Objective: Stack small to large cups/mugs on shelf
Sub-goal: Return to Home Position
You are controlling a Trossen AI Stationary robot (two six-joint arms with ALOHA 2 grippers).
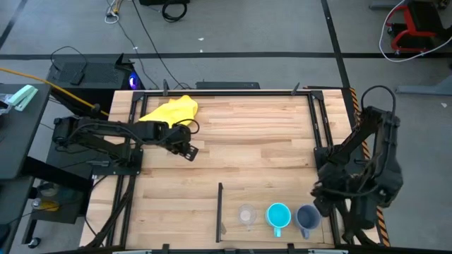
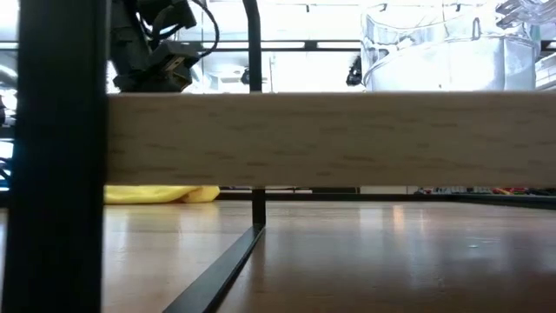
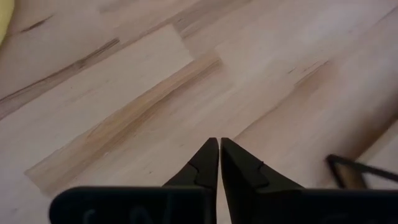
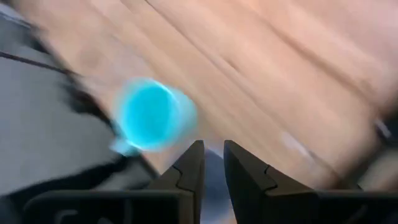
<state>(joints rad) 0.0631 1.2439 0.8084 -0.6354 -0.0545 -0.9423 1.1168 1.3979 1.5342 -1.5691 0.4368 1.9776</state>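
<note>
Three vessels stand upright in a row on the shelf (image 1: 268, 201) at the table's near edge, right of the thin dark divider (image 1: 219, 208): a small clear cup (image 1: 247, 215), a cyan mug (image 1: 278, 215) and a grey-blue mug (image 1: 307, 219). My right gripper (image 4: 212, 144) hovers well above and to the right of the grey-blue mug (image 4: 211, 177), its fingers a narrow gap apart; the cyan mug (image 4: 152, 115) shows beside it. My left gripper (image 3: 219, 142) is shut and empty over bare wood, next to the yellow cloth (image 1: 171, 109).
The yellow cloth lies at the table's far left and also shows in the low view (image 2: 161, 193). Black frame rails (image 1: 318, 127) run along the table's right side, close to my right arm. Bare planks (image 1: 247, 134) fill the table's middle.
</note>
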